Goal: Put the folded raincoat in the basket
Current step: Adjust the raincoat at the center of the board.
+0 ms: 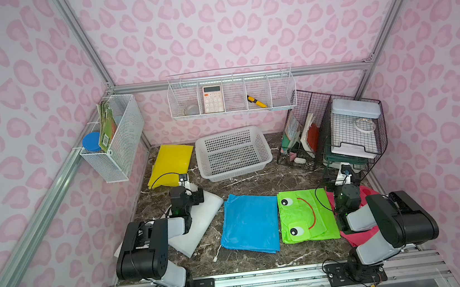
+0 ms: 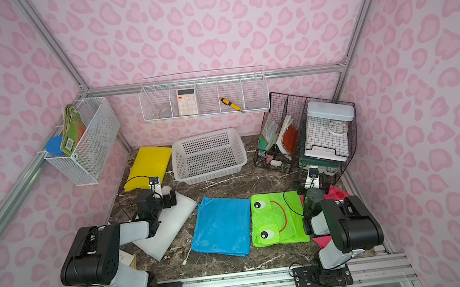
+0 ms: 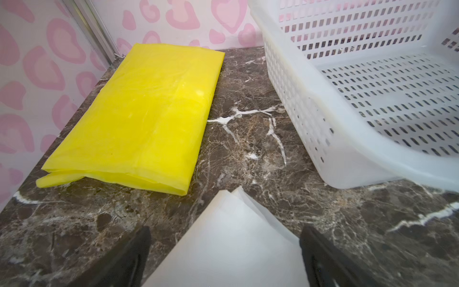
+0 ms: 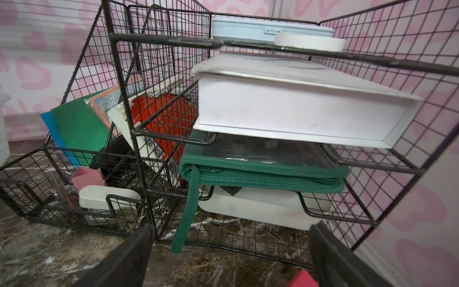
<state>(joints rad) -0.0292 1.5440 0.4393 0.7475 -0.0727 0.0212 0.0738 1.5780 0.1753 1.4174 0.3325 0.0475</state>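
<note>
We have grasped nothing yet: the left gripper (image 3: pixel 224 238) gapes empty over the white folded raincoat (image 1: pixel 202 225), and the right gripper (image 4: pixel 229 248) is equally wide and empty. Next we should pinch its corner and lift it toward the basket (image 1: pixel 232 152).

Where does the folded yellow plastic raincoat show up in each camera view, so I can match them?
In a top view: the folded yellow plastic raincoat lies at the table's far left corner, by the back wall.
In a top view: same corner.
Left wrist: large, between the pink wall and the white perforated plastic basket; raincoat.
Right wrist: not in it.
Shared landmark: that basket, right beside it.
</note>
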